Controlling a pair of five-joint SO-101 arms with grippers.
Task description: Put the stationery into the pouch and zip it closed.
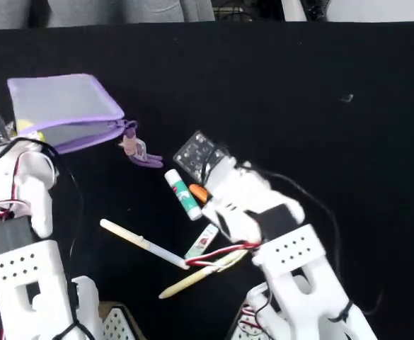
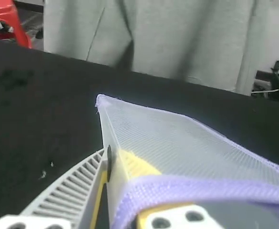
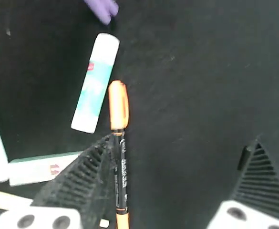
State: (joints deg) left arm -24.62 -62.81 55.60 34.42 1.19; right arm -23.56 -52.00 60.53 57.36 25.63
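Note:
The purple mesh pouch (image 1: 65, 110) lies at the table's back left, its zip pull (image 1: 139, 152) trailing toward the middle. My left gripper (image 1: 23, 134) is shut on the pouch's near edge; in its wrist view the pouch (image 2: 187, 148) is pinched in the gripper (image 2: 129, 191). My right gripper (image 3: 180, 143) hangs open low over the table centre. An orange pen (image 3: 118, 143) lies against one black finger (image 3: 82, 176), between the jaws. Beside it lies a white-green glue stick (image 3: 95, 88), also seen from above (image 1: 183, 193).
A white pen (image 1: 143, 244), a yellow pencil (image 1: 199, 276) and a small flat eraser (image 1: 202, 242) lie crossed near the front, partly under the right arm. Black table stretches to the right and back.

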